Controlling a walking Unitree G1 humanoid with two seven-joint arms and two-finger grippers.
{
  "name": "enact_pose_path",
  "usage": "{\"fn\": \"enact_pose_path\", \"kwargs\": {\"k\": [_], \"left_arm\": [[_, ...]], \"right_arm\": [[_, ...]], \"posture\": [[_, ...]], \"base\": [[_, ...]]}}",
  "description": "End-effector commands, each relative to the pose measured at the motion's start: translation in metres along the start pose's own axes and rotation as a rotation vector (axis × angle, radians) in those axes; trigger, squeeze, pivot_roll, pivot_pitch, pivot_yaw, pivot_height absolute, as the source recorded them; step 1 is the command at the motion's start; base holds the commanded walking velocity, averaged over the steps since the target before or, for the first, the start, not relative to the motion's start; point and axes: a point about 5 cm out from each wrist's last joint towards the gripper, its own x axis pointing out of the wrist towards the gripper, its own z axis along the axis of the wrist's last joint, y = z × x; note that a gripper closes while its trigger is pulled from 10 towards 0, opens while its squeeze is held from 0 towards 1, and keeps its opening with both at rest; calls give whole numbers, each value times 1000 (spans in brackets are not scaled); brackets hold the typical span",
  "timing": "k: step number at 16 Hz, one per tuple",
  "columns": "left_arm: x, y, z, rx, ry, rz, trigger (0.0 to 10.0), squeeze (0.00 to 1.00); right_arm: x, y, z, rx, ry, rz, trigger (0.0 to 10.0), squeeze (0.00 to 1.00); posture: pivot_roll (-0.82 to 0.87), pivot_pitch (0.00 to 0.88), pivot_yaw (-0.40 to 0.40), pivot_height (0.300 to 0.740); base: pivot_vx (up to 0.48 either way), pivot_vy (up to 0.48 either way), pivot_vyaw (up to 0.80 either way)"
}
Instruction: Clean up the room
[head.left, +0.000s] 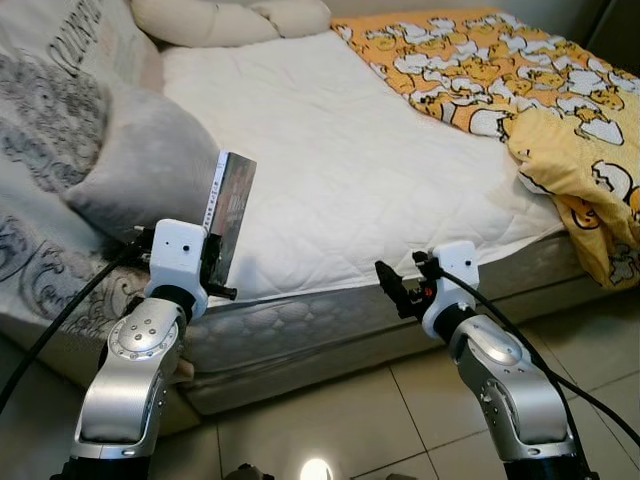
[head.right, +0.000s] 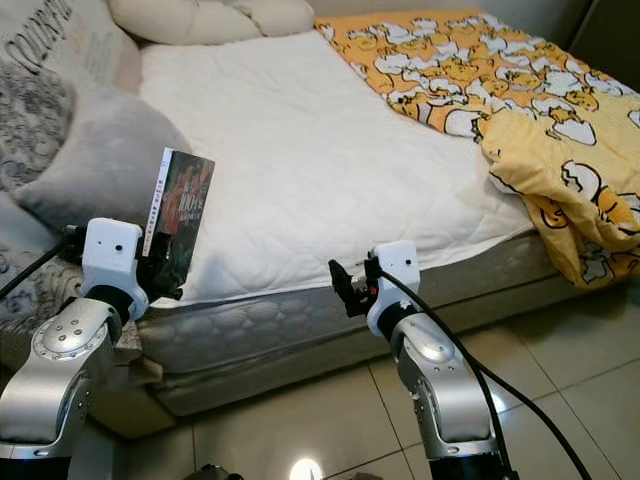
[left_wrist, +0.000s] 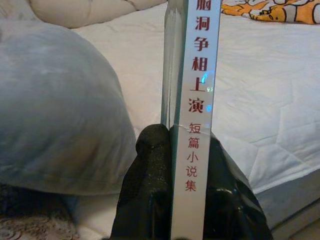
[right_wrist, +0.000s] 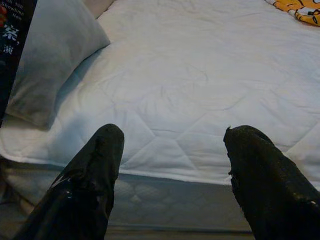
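Two grippers up at bed edge | left gripper (head.left: 212, 262) clamps book (head.left: 230, 208) upright at its lower end, beside grey pillow (head.left: 150, 165) | right gripper (right_wrist: 172, 165) jaws wide, empty, over floor (head.left: 330, 410) | spine: red Chinese characters, top cut off | white mattress (head.left: 340, 160), yellow duck quilt (head.left: 520, 80)

white quilted mattress (head.left: 330, 160), orange-yellow duck-print blanket (head.left: 520, 80), grey pillow (head.left: 140, 165), dark-covered book (head.left: 230, 205) with red-lettered white spine
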Motion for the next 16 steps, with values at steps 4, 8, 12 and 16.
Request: {"fn": "enact_pose_path", "kwargs": {"k": [4,8,12,16], "left_arm": [[2,0,12,13,-62,-2,10000,0],[3,-1,13,13,-62,-9,10000,0],[3,-1,13,12,-63,-9,10000,0],[3,0,13,8,-63,-9,10000,0]], "right_arm": [[2,-5,3,2,-2,-15,10000,0],[2,-6,3,0,-2,-17,10000,0],[4,-4,1,14,16,-5,10000,0],[4,-7,3,-10,8,-19,10000,0]], "posture": [[-31,0,12,740],[-31,0,14,740],[-31,0,14,740],[-32,0,15,740]], "base": [[294,0,0],[299,0,0],[306,0,-400],[311,0,-122]]}}
